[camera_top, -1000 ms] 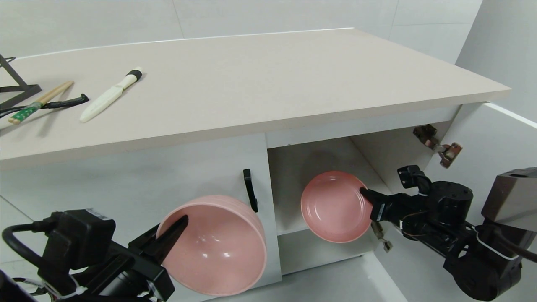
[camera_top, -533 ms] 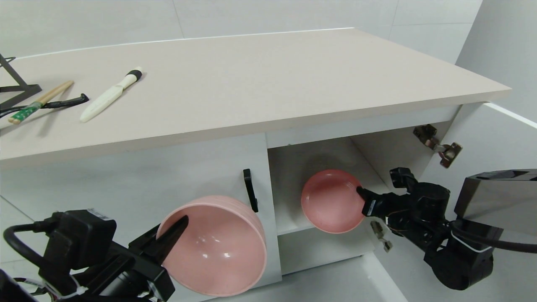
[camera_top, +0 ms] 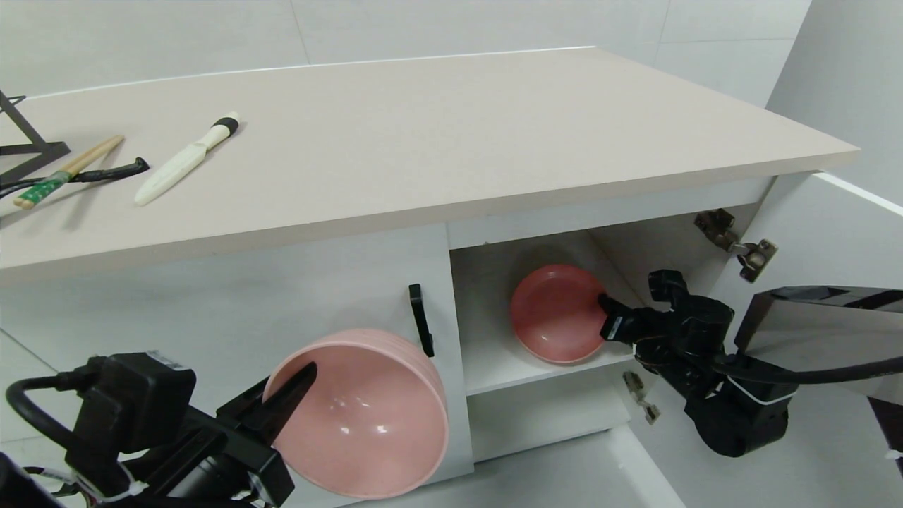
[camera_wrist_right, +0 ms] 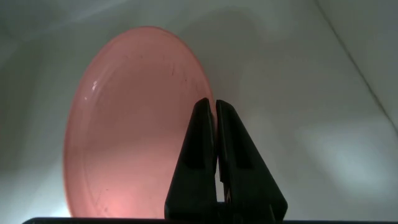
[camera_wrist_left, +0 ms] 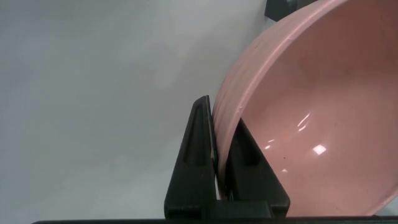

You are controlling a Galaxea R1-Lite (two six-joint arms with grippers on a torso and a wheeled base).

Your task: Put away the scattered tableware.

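Head view: the right tool (camera_top: 608, 319) sits inside the open cupboard (camera_top: 635, 254), pinched together on the rim of a pink plate (camera_top: 557, 314). The plate stands tilted on edge just ahead of that tool, over the shelf (camera_top: 501, 370); I cannot tell whether its low edge touches the shelf. The left tool (camera_top: 300, 381) is clamped on the rim of a pink bowl (camera_top: 367, 416), which hangs just beyond it before the closed door (camera_top: 282, 296), near the black handle (camera_top: 421, 321). A knife (camera_top: 187, 159) and chopsticks (camera_top: 67, 169) lie on the desk (camera_top: 458, 134), well away from both tools.

Left wrist view: the left tool (camera_wrist_left: 217, 155) grips the bowl (camera_wrist_left: 311, 124) with one finger inside the wall and one outside.

Right wrist view: the right tool (camera_wrist_right: 216, 143) bites only the plate's (camera_wrist_right: 130, 124) edge.

Let go while tilted like this, the plate would likely tip down onto the shelf (a thin rim grip gives little control). The bowl could knock the handle.
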